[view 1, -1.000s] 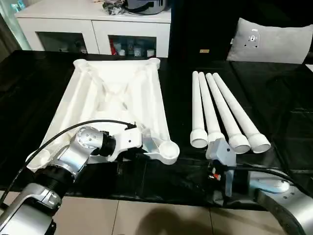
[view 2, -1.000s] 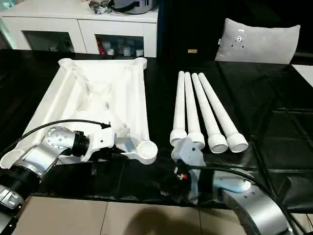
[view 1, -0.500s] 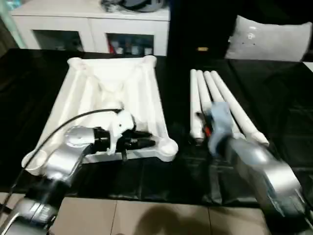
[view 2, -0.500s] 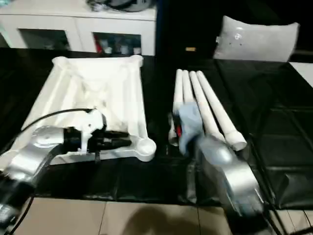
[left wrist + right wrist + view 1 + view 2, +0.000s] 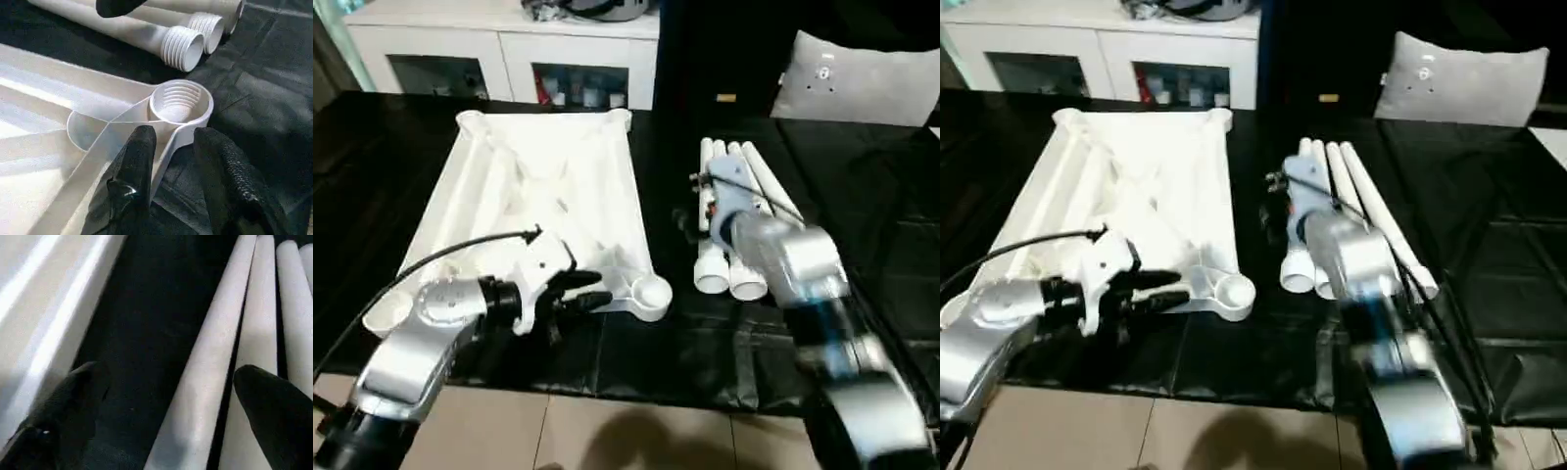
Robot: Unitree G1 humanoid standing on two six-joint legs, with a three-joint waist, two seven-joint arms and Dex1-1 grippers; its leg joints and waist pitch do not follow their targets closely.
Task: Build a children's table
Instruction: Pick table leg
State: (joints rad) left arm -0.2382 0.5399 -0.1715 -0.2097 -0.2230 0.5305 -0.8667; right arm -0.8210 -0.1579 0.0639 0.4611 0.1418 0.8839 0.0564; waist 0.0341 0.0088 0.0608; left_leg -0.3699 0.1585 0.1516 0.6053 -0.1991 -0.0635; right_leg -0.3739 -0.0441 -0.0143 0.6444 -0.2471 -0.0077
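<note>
Right wrist view has the right gripper with jaws spread wide over the nearest of four white tapered plastic legs; closing off-centre could roll it aside. Left gripper, jaws partly open, straddles the upturned white ribbed tabletop's rim on the black bench.

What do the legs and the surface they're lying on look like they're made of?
Legs: apparently moulded white plastic with a smooth, slightly glossy finish; hollow ends with moulded threads. Surface: looks like thin black sheeting, plastic or coated fabric; it creases and reflects light, but the exact material stays unclear.
</note>
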